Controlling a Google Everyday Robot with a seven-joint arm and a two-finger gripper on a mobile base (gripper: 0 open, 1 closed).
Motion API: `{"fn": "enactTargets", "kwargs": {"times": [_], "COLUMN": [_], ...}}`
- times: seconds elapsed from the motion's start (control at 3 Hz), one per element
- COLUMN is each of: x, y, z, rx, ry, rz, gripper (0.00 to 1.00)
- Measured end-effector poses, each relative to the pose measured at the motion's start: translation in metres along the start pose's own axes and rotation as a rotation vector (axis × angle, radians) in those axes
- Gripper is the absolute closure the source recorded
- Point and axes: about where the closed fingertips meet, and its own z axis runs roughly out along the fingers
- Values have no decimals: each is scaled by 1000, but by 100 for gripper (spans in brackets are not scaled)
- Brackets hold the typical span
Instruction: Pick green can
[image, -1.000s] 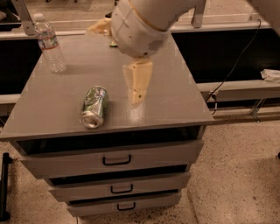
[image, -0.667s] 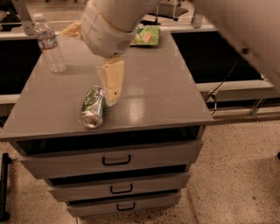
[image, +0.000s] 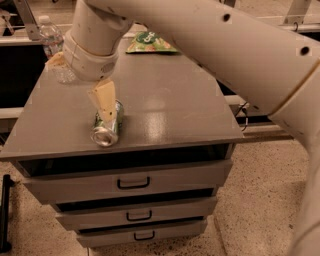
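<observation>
The green can (image: 106, 131) lies on its side near the front left of the grey cabinet top (image: 165, 105), its silver end facing the front edge. My gripper (image: 105, 106) hangs from the large white arm directly over the can, one cream finger covering the can's middle and the other off to the back left. Whether the fingers touch the can I cannot tell.
A clear water bottle (image: 55, 50) stands at the back left, partly behind my wrist. A flat green snack bag (image: 151, 43) lies at the back middle. The cabinet has three drawers (image: 132, 182) below its front edge. My arm crosses the upper right of the view.
My gripper has moved left across the cabinet top, from the right of the can to directly over it. The can has not moved.
</observation>
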Motion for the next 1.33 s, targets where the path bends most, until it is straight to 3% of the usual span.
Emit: {"fn": "enactTargets", "kwargs": {"times": [0.33, 1.33], "x": [9, 47], "y": [-1, 31], "z": [20, 49], "rx": [-36, -174], "ry": [18, 89], "rz": [-26, -111], "gripper": [0, 0]}}
